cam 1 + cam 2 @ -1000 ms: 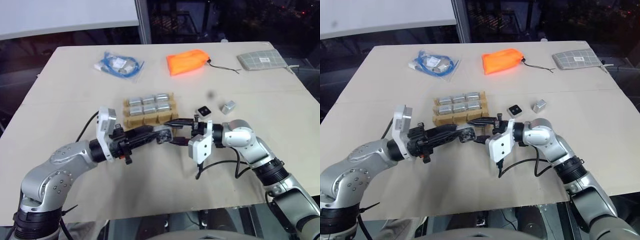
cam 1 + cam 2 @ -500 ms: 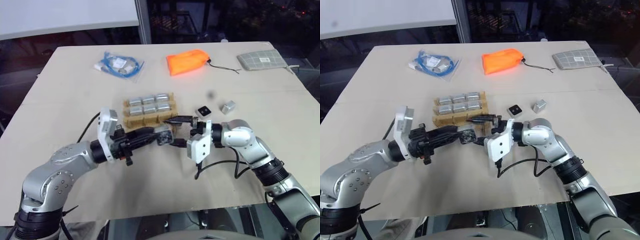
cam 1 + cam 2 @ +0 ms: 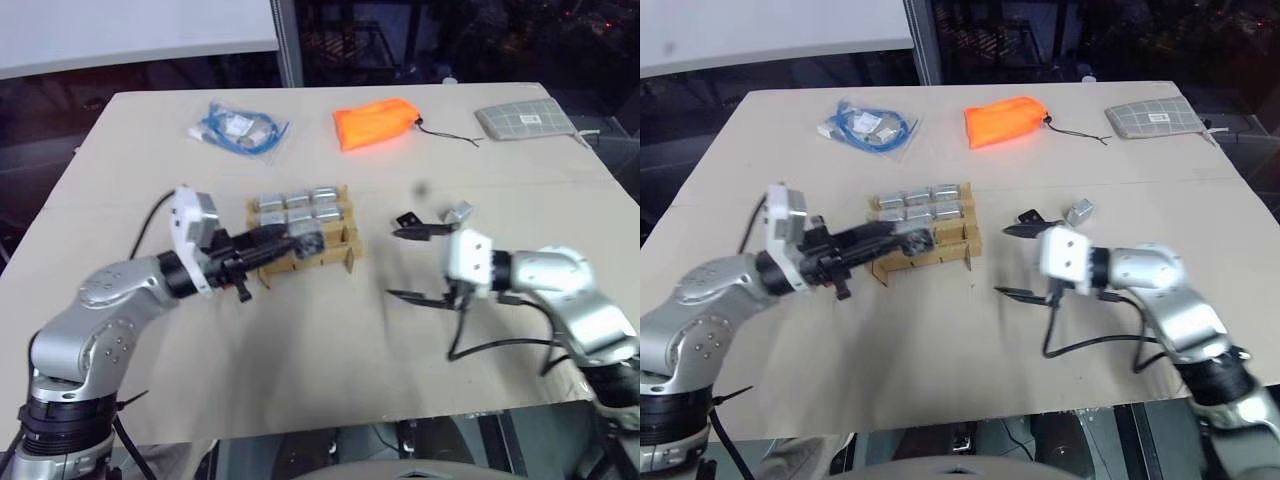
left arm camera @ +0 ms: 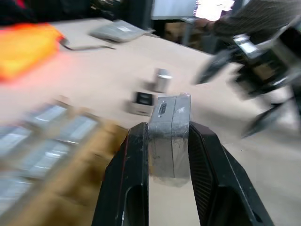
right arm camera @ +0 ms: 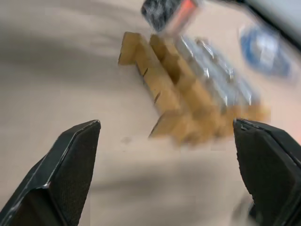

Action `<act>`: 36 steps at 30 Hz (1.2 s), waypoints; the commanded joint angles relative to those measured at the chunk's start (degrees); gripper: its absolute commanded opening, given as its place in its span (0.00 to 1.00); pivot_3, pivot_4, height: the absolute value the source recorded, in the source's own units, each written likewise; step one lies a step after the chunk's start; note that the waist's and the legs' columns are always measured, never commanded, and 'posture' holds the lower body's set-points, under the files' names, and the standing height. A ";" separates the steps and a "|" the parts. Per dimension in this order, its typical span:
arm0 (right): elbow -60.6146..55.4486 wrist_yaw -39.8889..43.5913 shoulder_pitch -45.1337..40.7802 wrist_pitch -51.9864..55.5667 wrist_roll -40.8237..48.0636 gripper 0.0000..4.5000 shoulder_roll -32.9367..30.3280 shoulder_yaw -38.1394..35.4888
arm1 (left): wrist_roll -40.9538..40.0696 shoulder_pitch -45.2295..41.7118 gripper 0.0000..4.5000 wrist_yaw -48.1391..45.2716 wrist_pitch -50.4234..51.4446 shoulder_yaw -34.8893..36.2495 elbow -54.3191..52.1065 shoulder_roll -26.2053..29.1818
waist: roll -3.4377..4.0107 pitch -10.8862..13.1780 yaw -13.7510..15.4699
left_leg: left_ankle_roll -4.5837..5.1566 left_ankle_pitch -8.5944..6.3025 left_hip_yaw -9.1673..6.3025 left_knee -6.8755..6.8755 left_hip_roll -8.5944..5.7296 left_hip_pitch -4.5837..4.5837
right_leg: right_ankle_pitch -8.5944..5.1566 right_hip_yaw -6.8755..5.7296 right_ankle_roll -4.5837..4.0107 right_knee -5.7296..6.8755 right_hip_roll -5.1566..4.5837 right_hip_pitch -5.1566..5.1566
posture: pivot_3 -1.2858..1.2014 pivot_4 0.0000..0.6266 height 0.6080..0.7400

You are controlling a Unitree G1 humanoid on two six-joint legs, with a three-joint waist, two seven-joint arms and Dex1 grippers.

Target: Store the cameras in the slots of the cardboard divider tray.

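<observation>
Six cameras (image 3: 297, 208) already sit in the cardboard divider tray (image 3: 337, 245) on your bench (image 3: 300, 340). Your left tool (image 3: 305, 241) grips another camera (image 4: 169, 128) over the tray's near row. Your right tool (image 3: 410, 265) stands wide and empty beside two loose cameras (image 3: 457, 212), well right of the tray.
</observation>
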 commanded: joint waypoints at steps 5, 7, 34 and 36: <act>-7.35 0.78 4.51 21.93 22.14 0.99 -10.67 -15.60 | 5.99 -0.98 0.13 -5.59 -8.90 1.79 8.71 2.20 | -0.08 0.04 0.25 | 0.27 -0.16 -0.01 -0.03 0.00 -0.02 | -0.09 -0.01 -0.16 -0.02 -0.02 0.00 | 0.52 0.24 1.00; -7.37 0.27 4.55 23.88 24.67 0.99 -11.73 -17.42 | 6.09 -1.69 0.13 -6.29 -9.95 1.86 11.05 1.57 | -0.12 0.07 0.28 | 0.31 -0.18 0.03 -0.01 -0.03 -0.03 | -0.09 -0.01 -0.15 -0.04 -0.07 -0.01 | 0.52 0.24 1.00; -8.90 -2.83 7.67 15.35 25.61 0.99 -6.11 -23.14 | 13.65 -10.97 0.13 -12.46 -20.97 -4.26 27.02 -3.13 | -0.43 0.20 0.91 | 0.16 -0.09 -0.58 0.70 -0.04 -0.95 | 0.05 -0.62 0.11 0.04 -0.05 -0.34 | 0.52 0.24 1.00; -9.06 -2.83 8.43 14.91 25.43 0.99 -6.00 -23.21 | 13.88 -11.02 0.13 -12.96 -21.06 -4.61 27.08 -3.23 | -0.42 0.20 1.10 | 0.18 -0.10 -0.61 0.71 -0.04 -0.95 | 0.05 -0.64 0.11 0.05 -0.05 -0.33 | 0.52 0.24 1.00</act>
